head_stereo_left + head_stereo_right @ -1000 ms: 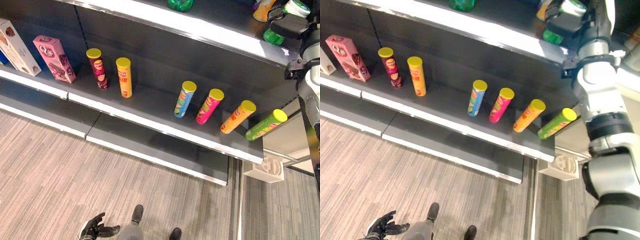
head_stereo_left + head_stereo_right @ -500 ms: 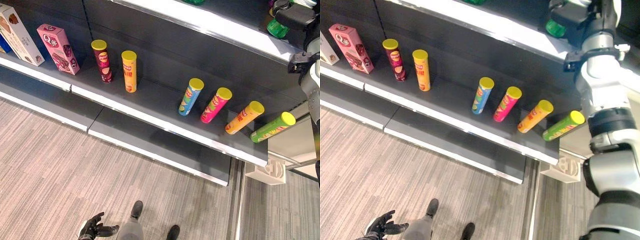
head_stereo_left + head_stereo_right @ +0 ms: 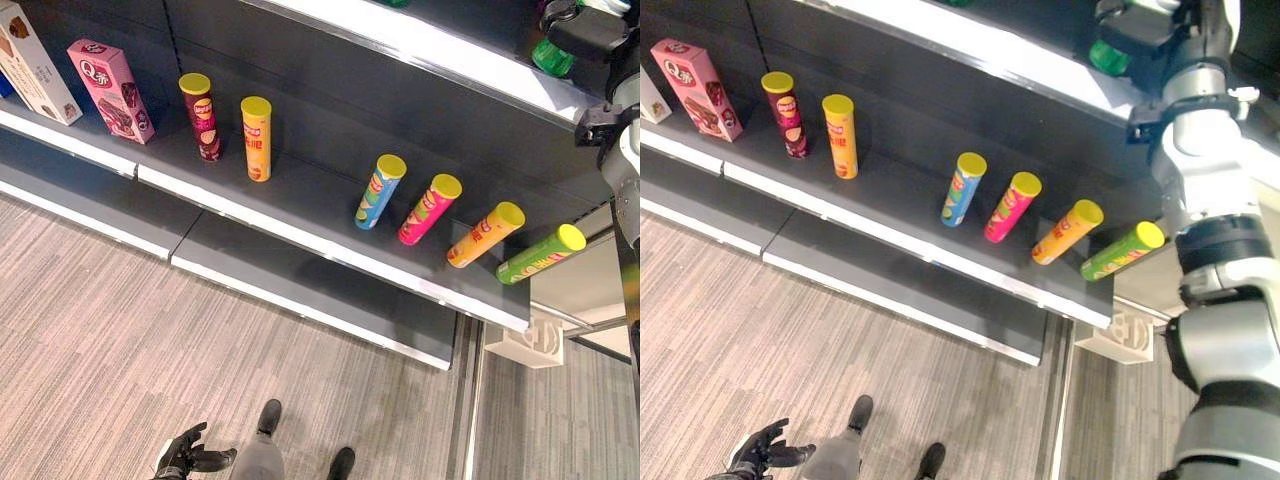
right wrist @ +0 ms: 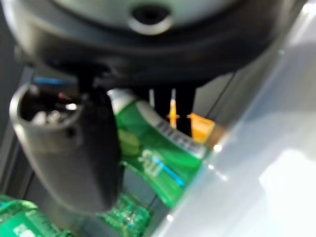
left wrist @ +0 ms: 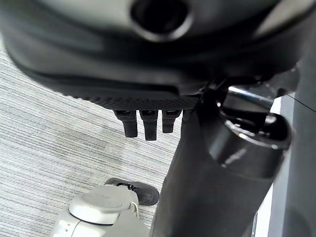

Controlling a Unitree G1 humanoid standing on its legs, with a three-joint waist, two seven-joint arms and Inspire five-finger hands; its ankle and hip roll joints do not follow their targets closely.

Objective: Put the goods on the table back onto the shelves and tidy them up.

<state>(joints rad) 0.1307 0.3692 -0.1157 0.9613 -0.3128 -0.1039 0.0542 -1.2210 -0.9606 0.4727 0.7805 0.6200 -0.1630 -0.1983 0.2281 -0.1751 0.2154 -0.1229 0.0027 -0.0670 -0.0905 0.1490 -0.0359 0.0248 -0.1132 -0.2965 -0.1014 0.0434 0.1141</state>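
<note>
The right hand (image 3: 1140,45) is raised to the upper dark shelf (image 3: 420,45), its fingers and thumb curled round a green plastic bottle with a white cap (image 4: 153,143), seen close in the right wrist view. The bottle sits at the shelf's level, with other green bottles (image 4: 123,217) just beside it; whether it rests on the shelf board cannot be told.

The left hand (image 3: 188,457) hangs low over the grey wood-pattern floor (image 3: 100,330), fingers spread and holding nothing.

On the middle shelf (image 3: 300,210) stand six snack tubes with yellow lids, the green tube (image 3: 540,253) nearest the shelf's right end.

The main risk appears to be letting go too early: the bottle could tip, knock its neighbours, or roll off the front edge. The arm's elbow, near the green tube, might also nudge it when withdrawing.
</note>
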